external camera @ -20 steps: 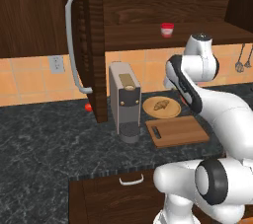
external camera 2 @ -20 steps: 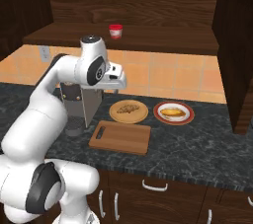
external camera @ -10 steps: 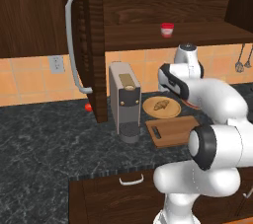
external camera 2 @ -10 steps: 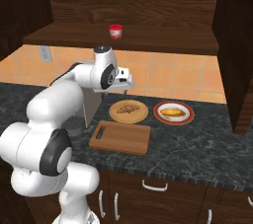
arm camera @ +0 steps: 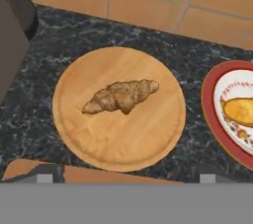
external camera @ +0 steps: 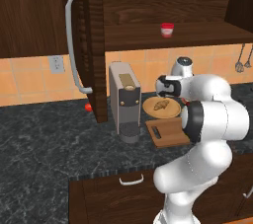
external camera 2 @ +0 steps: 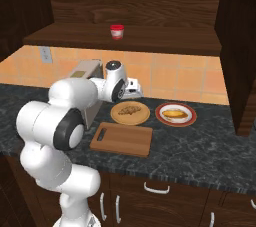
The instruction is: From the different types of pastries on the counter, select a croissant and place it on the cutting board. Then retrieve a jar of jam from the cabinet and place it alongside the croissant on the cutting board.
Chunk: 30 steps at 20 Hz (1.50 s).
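Behind the arm, the cutting board [external camera: 170, 132] is partly hidden.

Dark marbled counter [external camera 2: 210, 146] carries 2 plates, a cutting board [external camera 2: 121, 139] and a grey machine [external camera: 124, 100].

The croissant [external camera 2: 130, 109] lies on a round wooden plate [external camera 2: 117, 115] near the counter's [external camera 2: 200, 146] back edge. Just right, a bun [external camera 2: 174, 114] sits on a red-rimmed plate [external camera 2: 159, 113]. The cutting board [external camera 2: 121, 139] lies in front. A jam jar [external camera 2: 117, 32] stands on the cabinet shelf [external camera 2: 165, 42].
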Available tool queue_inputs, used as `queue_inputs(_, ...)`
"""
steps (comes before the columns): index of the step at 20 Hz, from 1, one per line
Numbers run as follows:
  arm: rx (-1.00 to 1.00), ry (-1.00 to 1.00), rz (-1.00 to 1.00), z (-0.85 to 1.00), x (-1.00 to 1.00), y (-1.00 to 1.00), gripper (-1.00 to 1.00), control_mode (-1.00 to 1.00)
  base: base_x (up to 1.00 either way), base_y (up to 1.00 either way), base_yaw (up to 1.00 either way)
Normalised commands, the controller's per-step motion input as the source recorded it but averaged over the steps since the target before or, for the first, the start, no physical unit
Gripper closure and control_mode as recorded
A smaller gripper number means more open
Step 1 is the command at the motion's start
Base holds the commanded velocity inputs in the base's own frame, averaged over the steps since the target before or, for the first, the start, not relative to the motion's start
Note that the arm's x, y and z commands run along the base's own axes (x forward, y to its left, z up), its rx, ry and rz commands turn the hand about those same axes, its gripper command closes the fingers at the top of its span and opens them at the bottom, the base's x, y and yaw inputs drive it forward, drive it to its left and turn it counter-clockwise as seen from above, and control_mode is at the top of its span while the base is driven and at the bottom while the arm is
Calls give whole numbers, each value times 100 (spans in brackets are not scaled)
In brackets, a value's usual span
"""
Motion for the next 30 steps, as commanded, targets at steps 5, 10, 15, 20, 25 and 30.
queue_inputs(5, 0, 0, -24, -35, 66, -6, -100, -100, 0, 0, 0)
queue_inputs(10, 0, 0, -25, -20, 46, 0, -100, -100, 0, 0, 0)
queue_inputs(15, 7, 7, -10, -26, 54, 11, -100, -100, 0, 0, 0)
queue_inputs(20, 9, 2, -4, -32, 25, 2, -100, -100, 0, 0, 0)
queue_inputs(25, 5, 0, -4, -47, 0, 0, -100, -100, 0, 0, 0)
queue_inputs(30, 2, 0, -8, -32, -1, 0, -100, -100, 0, 0, 0)
